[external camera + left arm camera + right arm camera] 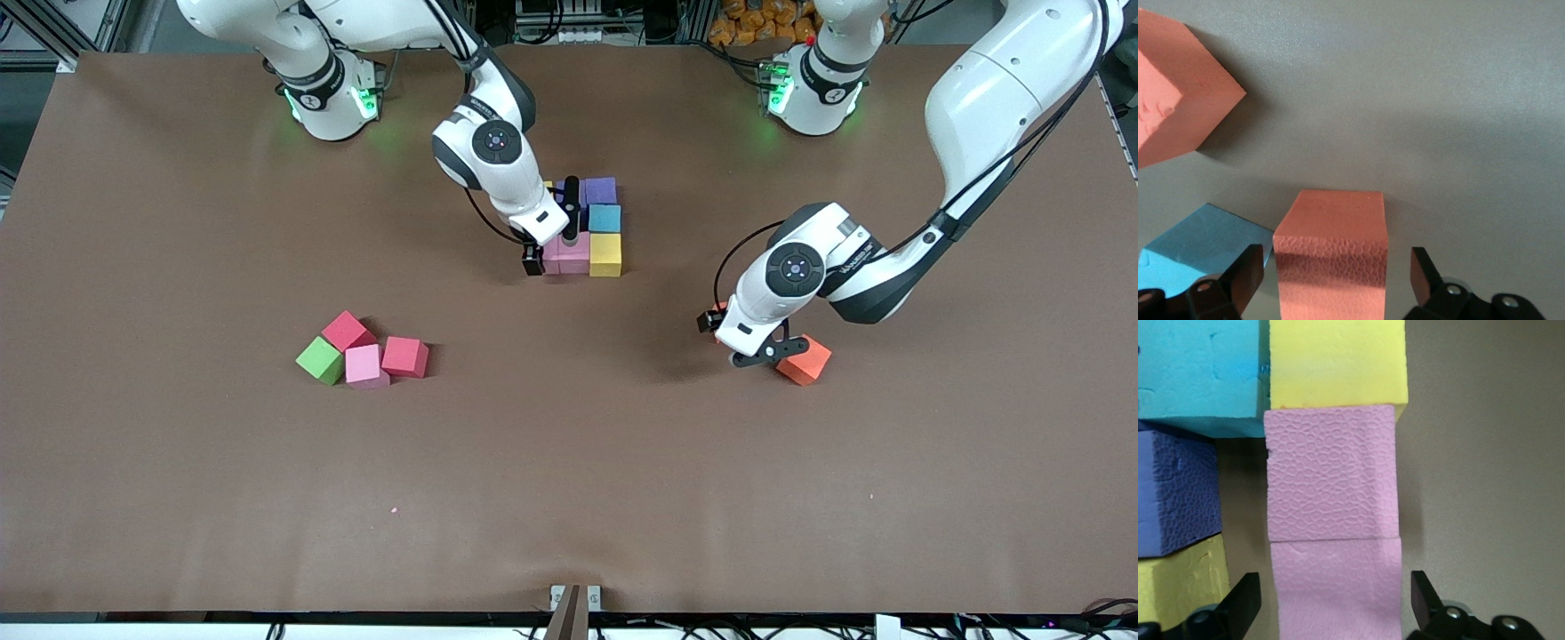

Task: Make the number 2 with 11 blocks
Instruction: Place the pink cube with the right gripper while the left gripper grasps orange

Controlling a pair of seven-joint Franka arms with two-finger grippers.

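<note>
Both jaws are wide: right gripper (551,233) around a pink block (1330,480) in the half-built shape (603,229), left gripper (772,348) around an orange block (1333,260). Spare cubes (373,354) wait near the right arm's end.

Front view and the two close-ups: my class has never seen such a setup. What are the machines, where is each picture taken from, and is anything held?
These are two white robot arms, each ending in a two-finger gripper. The wide picture looks down from across the table; each close-up comes from a camera on one wrist. The right gripper stands open astride a pink block in the centre cluster. The left gripper stands open around an orange block. Four loose blocks lie toward the right arm's end. Nothing is held.
</note>
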